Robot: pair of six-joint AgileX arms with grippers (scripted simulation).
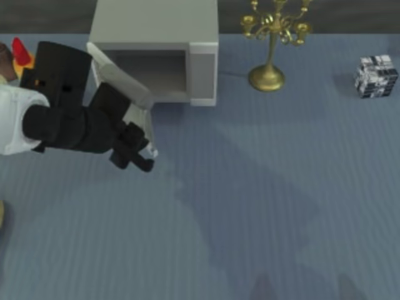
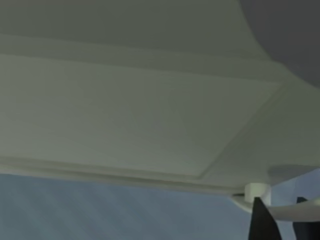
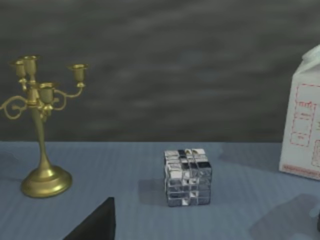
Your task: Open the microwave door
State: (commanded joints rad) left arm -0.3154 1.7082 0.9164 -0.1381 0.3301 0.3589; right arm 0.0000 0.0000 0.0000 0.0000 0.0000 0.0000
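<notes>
The microwave (image 1: 156,25) stands at the back of the table, left of centre, its cavity showing. The microwave door (image 1: 122,78) is swung out toward the front left, hinged at the microwave's left side. My left gripper (image 1: 145,159) is at the door's free edge, shut on the pale bar handle (image 2: 287,212). In the left wrist view the door's outer face (image 2: 125,115) fills most of the frame, and my left gripper (image 2: 282,222) has one dark finger on each side of the handle. My right gripper (image 3: 214,212) is out of the top view and stands open, well away from the microwave.
A gold candelabra (image 1: 269,37) stands just right of the microwave. A chequered cube (image 1: 376,76) sits at the back right. A white carton (image 3: 302,125) stands beyond the cube in the right wrist view. A red-orange object (image 1: 22,53) lies at the far left edge.
</notes>
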